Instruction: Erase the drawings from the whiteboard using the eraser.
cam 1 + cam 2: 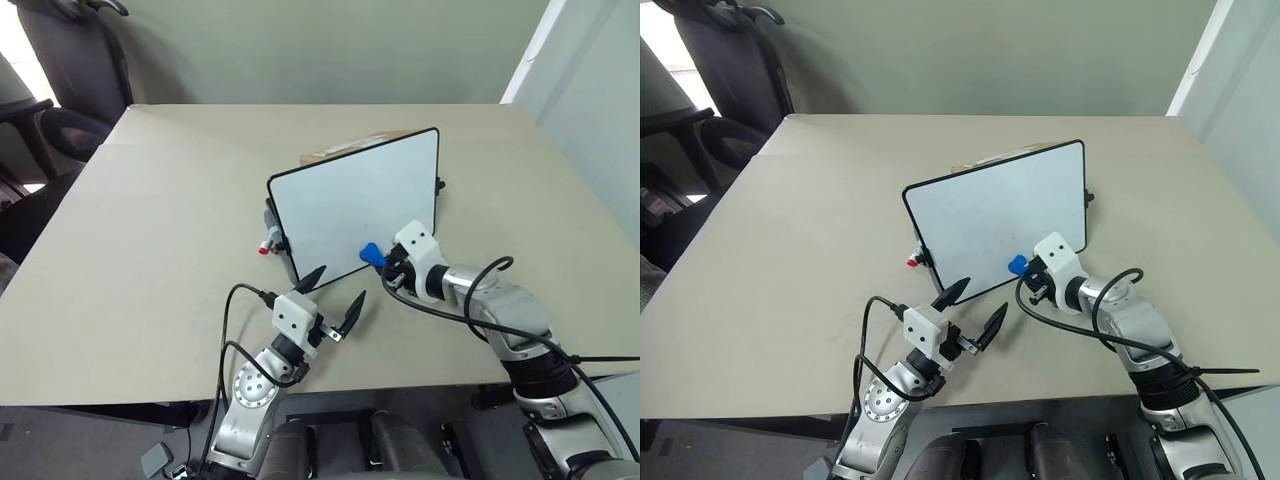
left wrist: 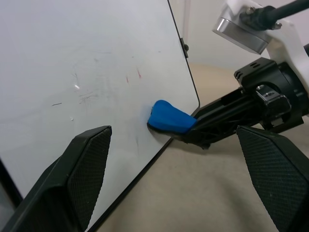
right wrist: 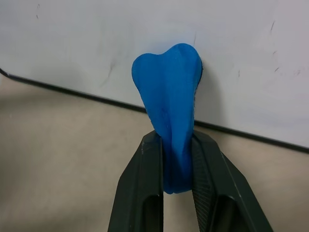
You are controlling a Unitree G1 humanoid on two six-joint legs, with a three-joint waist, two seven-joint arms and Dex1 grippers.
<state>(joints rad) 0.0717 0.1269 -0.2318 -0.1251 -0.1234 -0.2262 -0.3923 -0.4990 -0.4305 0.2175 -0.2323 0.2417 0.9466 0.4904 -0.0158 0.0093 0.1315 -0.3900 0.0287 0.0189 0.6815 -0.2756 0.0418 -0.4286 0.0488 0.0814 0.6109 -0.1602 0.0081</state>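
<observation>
Eraser (image 3: pixel 170 121): soft, pinched blue wedge

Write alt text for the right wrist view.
The right pincer is shut on the blue eraser, pressing its tip against the whiteboard just above the black lower frame. Beige table lies below.

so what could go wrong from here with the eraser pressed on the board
The whiteboard stands tilted with nothing gripping it, and the left gripper hangs open short of it, so a push from the right gripper might slide or tip it. The eraser is squeezed and bent, so it may slip. Faint red marks could be missed.
</observation>
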